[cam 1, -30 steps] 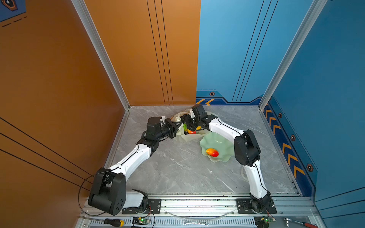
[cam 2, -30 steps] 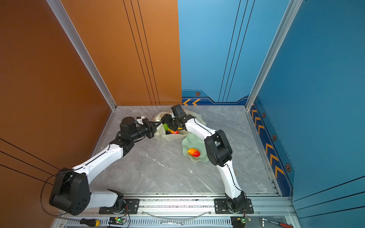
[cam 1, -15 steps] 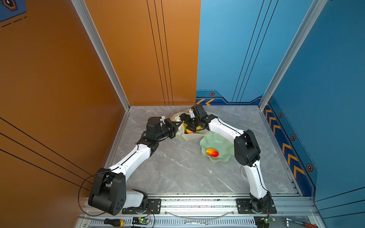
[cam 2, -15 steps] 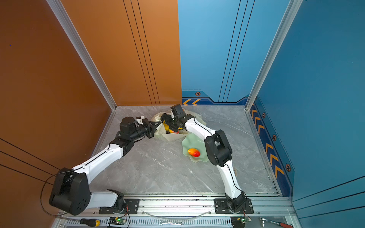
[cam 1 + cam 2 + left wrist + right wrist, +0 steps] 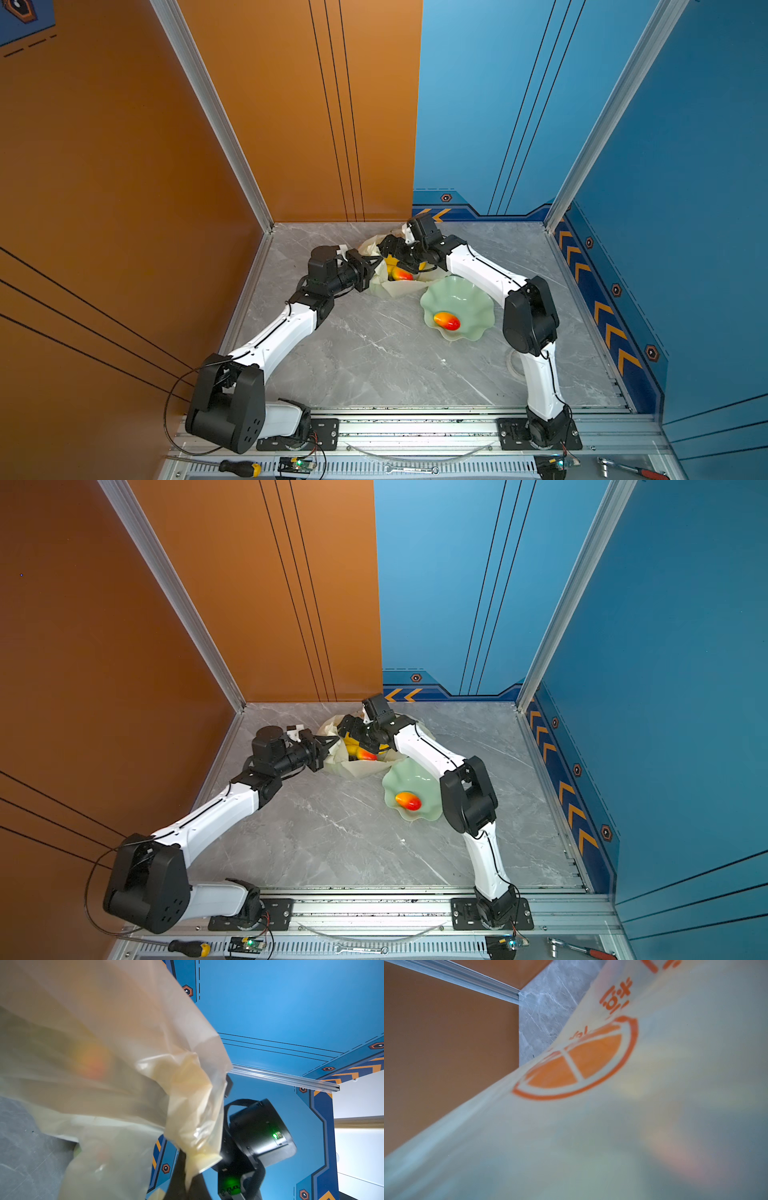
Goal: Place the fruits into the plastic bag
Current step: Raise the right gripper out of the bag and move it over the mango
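Note:
The cream plastic bag (image 5: 399,286) lies crumpled at the back middle of the grey floor in both top views. My left gripper (image 5: 376,262) is shut on the bag's rim (image 5: 193,1130), holding the mouth up; in the left wrist view the film runs down into my left gripper (image 5: 188,1186). My right gripper (image 5: 398,257) hangs over the mouth, its fingers spread. Below it a red-yellow mango (image 5: 402,274) and a yellow thing (image 5: 390,261) lie inside the bag (image 5: 357,769). Another mango (image 5: 446,321) rests in the green dish. The right wrist view shows mostly the bag's film (image 5: 591,1126).
The pale green wavy dish (image 5: 469,291) stands right of the bag, under my right forearm. The orange and blue walls meet just behind the bag. A screwdriver (image 5: 241,468), a wrench (image 5: 411,470) and a ratchet (image 5: 631,471) lie on the front rail.
My right gripper's fingers have spread over the bag's mouth and the mango under them lies loose in the bag. The left arm has kept its hold without moving.

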`<state>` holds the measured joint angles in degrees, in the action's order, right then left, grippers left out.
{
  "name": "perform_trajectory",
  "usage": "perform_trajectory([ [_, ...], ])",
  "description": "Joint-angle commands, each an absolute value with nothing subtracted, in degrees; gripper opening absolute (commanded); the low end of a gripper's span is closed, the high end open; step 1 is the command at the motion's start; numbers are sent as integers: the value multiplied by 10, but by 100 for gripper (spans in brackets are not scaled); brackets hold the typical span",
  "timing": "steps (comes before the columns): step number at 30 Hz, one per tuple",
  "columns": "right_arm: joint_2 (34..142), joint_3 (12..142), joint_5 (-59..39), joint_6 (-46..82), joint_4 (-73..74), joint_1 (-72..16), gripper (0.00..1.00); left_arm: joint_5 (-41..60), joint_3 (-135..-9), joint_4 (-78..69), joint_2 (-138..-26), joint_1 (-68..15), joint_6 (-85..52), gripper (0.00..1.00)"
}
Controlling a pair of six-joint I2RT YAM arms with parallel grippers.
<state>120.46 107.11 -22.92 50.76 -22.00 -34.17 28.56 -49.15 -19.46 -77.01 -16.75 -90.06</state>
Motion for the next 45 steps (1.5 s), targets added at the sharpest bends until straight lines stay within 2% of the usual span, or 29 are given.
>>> perform_trajectory([
  [1, 1154, 1053, -207, 482, -240, -336, 100, 293, -484, -187, -756, -161, -893, 0],
  [7, 1095, 1007, -136, 421, -273, -333, 100, 294, -484, -188, -756, -159, -892, 0],
  [11, 1019, 951, -21, 340, -282, -340, 100, 296, -484, -188, -757, -159, -892, 0],
  [14, 951, 890, 44, 327, -271, -336, 100, 298, -484, -187, -758, -158, -890, 0],
  [16, 915, 851, 45, 341, -269, -322, 100, 300, -484, -188, -758, -158, -890, 0],
  [21, 827, 746, -46, 382, -272, -261, 100, 304, -483, -189, -759, -157, -889, 0],
  [29, 755, 668, -114, 385, -423, -206, 100, 310, -472, -189, -758, -156, -886, 0],
  [37, 806, 664, -144, 316, -498, -234, 100, 311, -466, -189, -756, -160, -884, 0],
  [45, 893, 701, -116, 253, -511, -282, 100, 312, -462, -188, -751, -158, -887, 0],
])
